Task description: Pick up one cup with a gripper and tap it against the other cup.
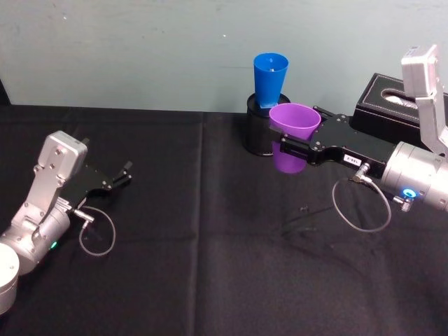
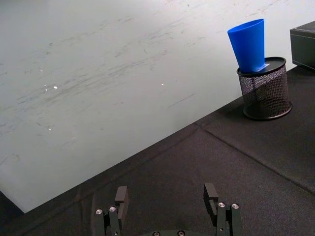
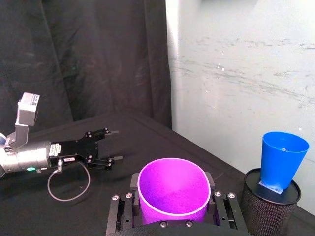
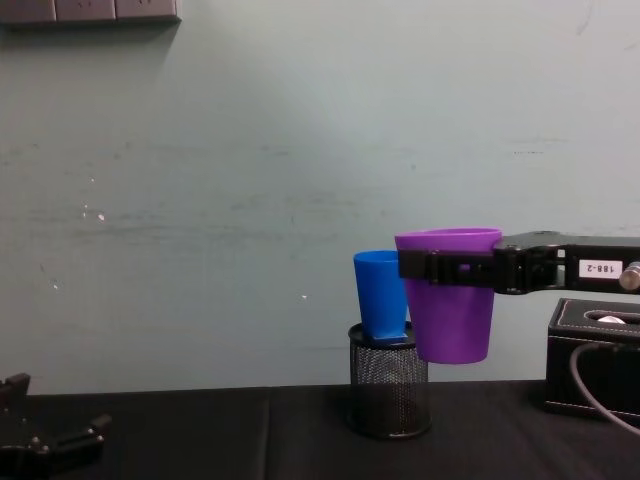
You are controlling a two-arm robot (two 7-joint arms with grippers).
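The purple cup (image 1: 294, 122) hangs upright in the air, with my right gripper (image 1: 297, 133) shut on it just below the rim. It also shows in the chest view (image 4: 452, 300), with the gripper (image 4: 440, 267) across it. The blue cup (image 1: 269, 78) stands tilted on top of a black wire-mesh pen holder (image 1: 255, 129) at the back of the table. The purple cup is close beside the blue cup (image 4: 380, 295). A gap lies between purple cup (image 3: 172, 189) and blue cup (image 3: 281, 160) in the right wrist view. My left gripper (image 1: 119, 175) rests open near the table's left side.
A black box (image 1: 388, 101) sits at the back right, behind my right arm. Black cloth (image 1: 210, 266) covers the table, and a pale wall (image 4: 250, 200) stands right behind the pen holder (image 2: 266, 91). A cable loop (image 1: 360, 206) hangs under my right wrist.
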